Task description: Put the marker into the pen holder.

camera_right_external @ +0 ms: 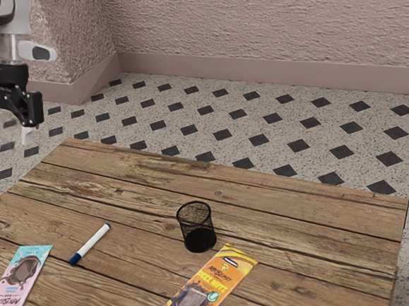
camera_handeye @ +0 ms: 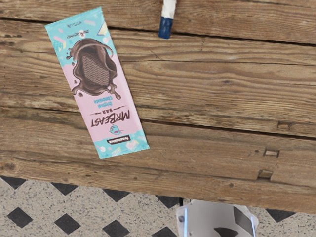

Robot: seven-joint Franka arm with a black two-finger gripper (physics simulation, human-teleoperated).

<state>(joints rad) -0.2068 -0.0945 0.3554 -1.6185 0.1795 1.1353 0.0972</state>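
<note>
gripper: at the exterior view's far left (camera_right_external: 7, 133), above and off the table (camera_right_external: 132, 180); fingers (camera_right_external: 27, 134) wide apart, nothing between them.
marker: lying on the wood (camera_right_external: 91, 243), left of the pen holder (camera_right_external: 197, 228); its blue end (camera_handeye: 166, 28) points near and left, its dark tip far and right.
step in hand: reaching for the marker, i judge.
doing it well: centre over the white barrel, turn so the fingers close across its width, come down level and squeeze lightly; a lopsided pinch could roll it.
after that: lift clear of the rim, tip the marker upright, lower it down the middle; bumping could topple the cup.
pen holder: upright, black wire mesh, round and open-topped, probably light.
marker body: slim, smooth cylinder, plastic by its look.
orange wrapper (camera_right_external: 207, 284): flat, glossy, just beside the holder on its near side.
pink and blue wrapper (camera_right_external: 19, 286): flat, left and near of the marker.
tabletop: brown planks, rough grain, dark seams.
</note>
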